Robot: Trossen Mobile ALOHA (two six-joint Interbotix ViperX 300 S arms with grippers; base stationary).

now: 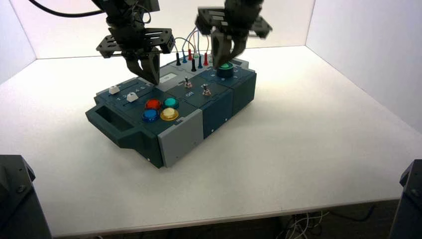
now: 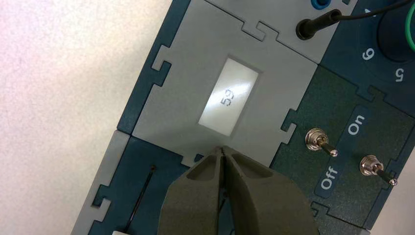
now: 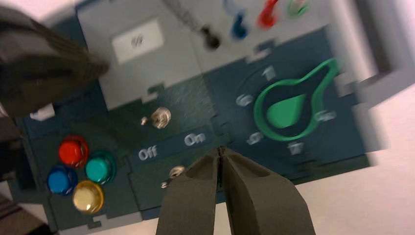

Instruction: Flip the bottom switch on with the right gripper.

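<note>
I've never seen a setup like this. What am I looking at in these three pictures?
Two robot arms with grippers hover around a control box on a pale table. One picture looks down from above and behind; the other two come from cameras on the wrists. The left gripper, shut, is above the box's grey display panel. The right gripper, shut and empty, is near two metal toggle switches. The box also carries coloured buttons, white sliders and wires.

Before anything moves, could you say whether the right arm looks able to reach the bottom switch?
Probably yes: the right tool is shut beside the bottom switch, with nothing visible between them.
</note>
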